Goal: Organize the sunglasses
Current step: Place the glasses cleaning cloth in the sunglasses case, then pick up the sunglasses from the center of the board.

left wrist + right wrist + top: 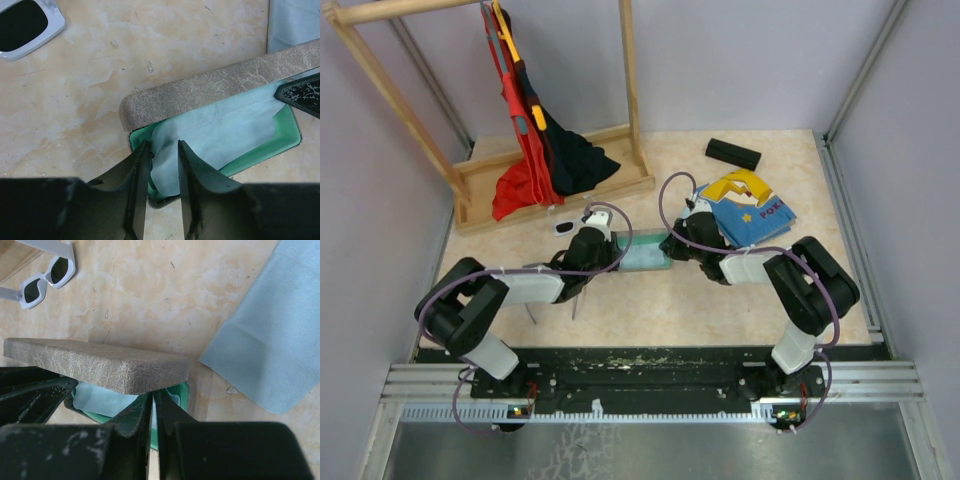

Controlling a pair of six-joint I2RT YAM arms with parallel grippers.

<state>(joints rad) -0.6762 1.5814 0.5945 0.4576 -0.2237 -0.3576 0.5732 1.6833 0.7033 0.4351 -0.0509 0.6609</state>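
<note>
Our left gripper (163,148) has its fingers a little apart around one corner of the light-blue cloth (220,135) lining the open case (285,142). It is not squeezing the cloth, which we judge leaves it flat as padding. At the case's opposite end our right gripper (153,401) is pressed together on the cloth's corner, apparently to stop the cloth sliding. The white sunglasses (47,277) lie on the table (150,300) beyond the raised lid (100,365), ahead and left of both grippers, not yet inside.

The white sunglasses (47,277) look glossy plastic, the case lid (215,87) matt and grainy, the table (100,100) smooth and marbled.
</note>
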